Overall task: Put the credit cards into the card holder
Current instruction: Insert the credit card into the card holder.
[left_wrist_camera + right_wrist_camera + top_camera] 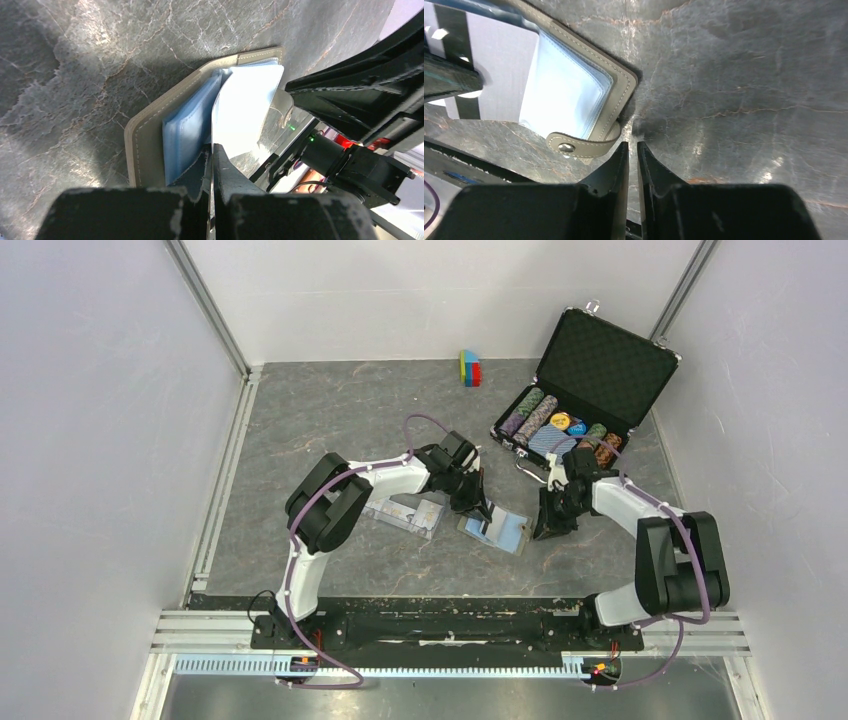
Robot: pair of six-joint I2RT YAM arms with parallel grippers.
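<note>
Now we see the left gripper clamped on a credit card in the open card holder; the right gripper is nearly closed, holding nothing, beside its snap tab.

One card holder, lying open. One clear case beside it, cards inside too blurred to count. One black briefcase, lid up, with several rows of chips, number not countable. One small stack of coloured blocks. Two arms, two grippers: left, right.
</note>
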